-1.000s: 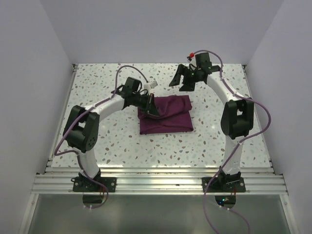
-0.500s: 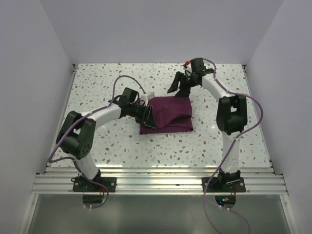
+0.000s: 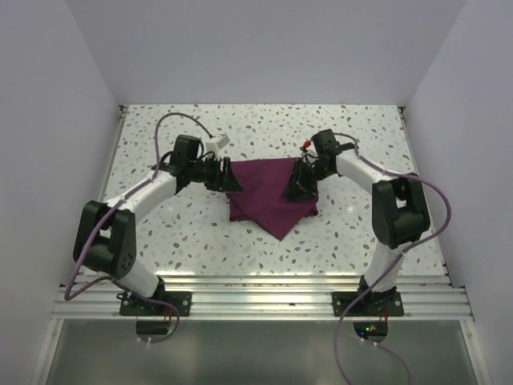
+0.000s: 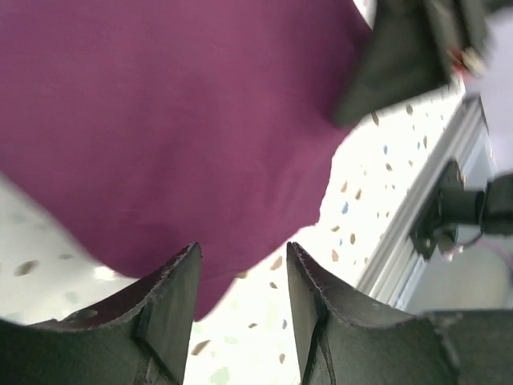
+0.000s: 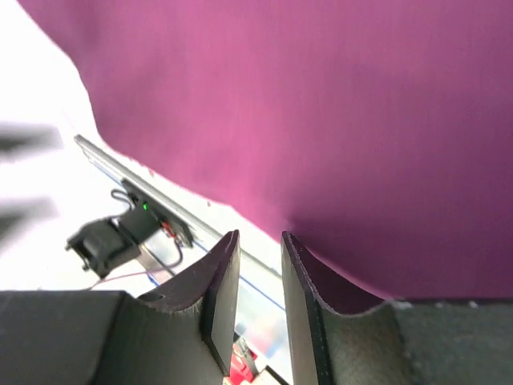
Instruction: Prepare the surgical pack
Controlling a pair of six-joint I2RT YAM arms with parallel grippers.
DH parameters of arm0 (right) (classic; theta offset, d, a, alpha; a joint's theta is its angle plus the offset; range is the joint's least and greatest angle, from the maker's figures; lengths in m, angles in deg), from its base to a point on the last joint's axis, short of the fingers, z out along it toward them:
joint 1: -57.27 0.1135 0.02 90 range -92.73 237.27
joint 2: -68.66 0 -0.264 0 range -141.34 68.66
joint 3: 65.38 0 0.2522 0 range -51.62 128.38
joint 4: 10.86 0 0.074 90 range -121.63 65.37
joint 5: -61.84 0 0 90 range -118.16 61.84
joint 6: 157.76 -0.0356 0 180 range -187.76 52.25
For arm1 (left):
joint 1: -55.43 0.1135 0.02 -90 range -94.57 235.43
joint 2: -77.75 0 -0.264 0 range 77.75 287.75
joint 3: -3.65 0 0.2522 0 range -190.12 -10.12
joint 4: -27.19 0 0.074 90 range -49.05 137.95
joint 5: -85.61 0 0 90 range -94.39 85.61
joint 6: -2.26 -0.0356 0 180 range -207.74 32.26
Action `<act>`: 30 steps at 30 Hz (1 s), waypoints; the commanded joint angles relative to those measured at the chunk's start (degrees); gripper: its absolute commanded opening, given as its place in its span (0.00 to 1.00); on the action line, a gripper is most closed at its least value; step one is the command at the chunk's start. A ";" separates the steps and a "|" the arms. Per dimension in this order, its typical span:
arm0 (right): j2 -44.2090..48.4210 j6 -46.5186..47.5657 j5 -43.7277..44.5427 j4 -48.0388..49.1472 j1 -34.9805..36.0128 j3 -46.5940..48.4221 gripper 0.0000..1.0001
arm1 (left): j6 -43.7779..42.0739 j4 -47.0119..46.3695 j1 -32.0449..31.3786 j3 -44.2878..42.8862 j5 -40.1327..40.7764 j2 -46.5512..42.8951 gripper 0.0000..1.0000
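Left of the cloth (image 3: 268,196): left arm (image 3: 148,192) stretched low over the speckled worktop (image 3: 160,233), purple cable looping above it. Left gripper (image 3: 227,177) sits at the cloth's far-left corner. In the wrist view its fingers (image 4: 172,297) stand a little apart, and the fabric narrows down into the gap between them; corner not yet grasped.

The cloth itself: plum-purple, about mid-worktop. Far edge runs straight from one gripper to the other. Near side comes down to a single point aimed at the arm bases. That point overlaps a squarer layer lying flat underneath.

Right part of the cloth: right gripper (image 3: 295,191) is over the fabric, just inside its right edge, with the right arm (image 3: 361,172) bent in from beyond that edge. In the wrist view the fingers (image 5: 220,273) are drawn nearly together, with the cloth's edge right at their tips. That view is smeared, so I cannot tell whether they pinch it.
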 commanded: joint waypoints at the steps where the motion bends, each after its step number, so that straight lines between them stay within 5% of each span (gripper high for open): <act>1: 8.45 -0.40 -1.98 0.74 -0.18 -5.87 0.31 | 2.04 -4.00 4.37 -3.14 -2.24 2.89 0.50; 7: 7.50 -3.20 -5.31 7.31 -5.27 -4.48 0.30 | 9.84 -9.44 4.46 -10.18 -9.70 11.06 0.49; 12: -1.17 -11.29 -12.07 17.88 -8.62 2.72 0.26 | 21.45 -23.40 4.46 -10.98 -15.25 15.90 0.46; 17: -9.36 -13.94 -14.55 22.37 -8.62 11.24 0.00 | 34.90 -37.98 4.46 -11.67 -17.89 21.70 0.43; 22: -14.37 -17.70 -15.95 28.42 -8.71 11.79 0.00 | 44.39 -48.11 4.63 -13.70 -19.12 29.08 0.43; 30: -16.85 -16.75 -16.75 32.57 -10.02 6.25 0.00 | 45.55 -49.97 8.14 -10.72 -19.38 32.34 0.40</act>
